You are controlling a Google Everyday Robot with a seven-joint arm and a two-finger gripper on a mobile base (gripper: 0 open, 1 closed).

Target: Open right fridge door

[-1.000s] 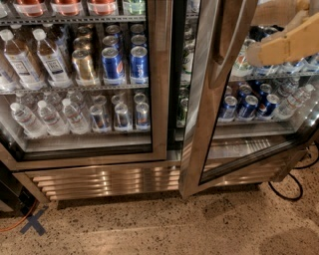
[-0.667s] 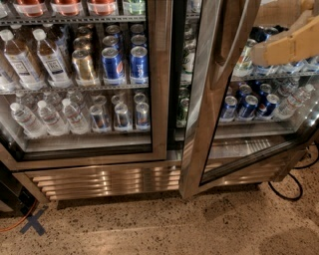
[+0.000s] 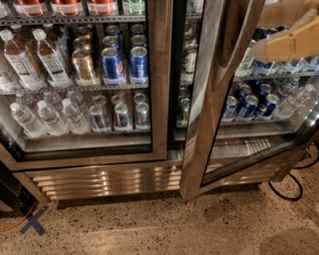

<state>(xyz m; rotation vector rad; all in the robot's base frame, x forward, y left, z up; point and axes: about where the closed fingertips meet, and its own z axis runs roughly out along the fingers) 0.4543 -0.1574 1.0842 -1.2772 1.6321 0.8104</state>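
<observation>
Steel-framed, the right fridge door [image 3: 207,124] stands partly ajar just right of the closed left fridge door [image 3: 159,79], my gripper [image 3: 266,49] higher and farther right, grip unreadable; next, I judge, a wider outward pull.

Things cut off or too blurry to make out

The right fridge door [image 3: 209,124] runs past the top edge, so its upper end is cut off. The pincer [image 3: 261,49] is at the upper right, just beside that door's frame. It is only a tan blur, and the arm [image 3: 299,37] behind it goes off the right edge. The top-shelf bottles [image 3: 67,6] show only their bottoms. The labels on most of the cans [image 3: 112,63] are too small to read. A black cable [image 3: 295,191] on the floor runs off the right edge.
</observation>
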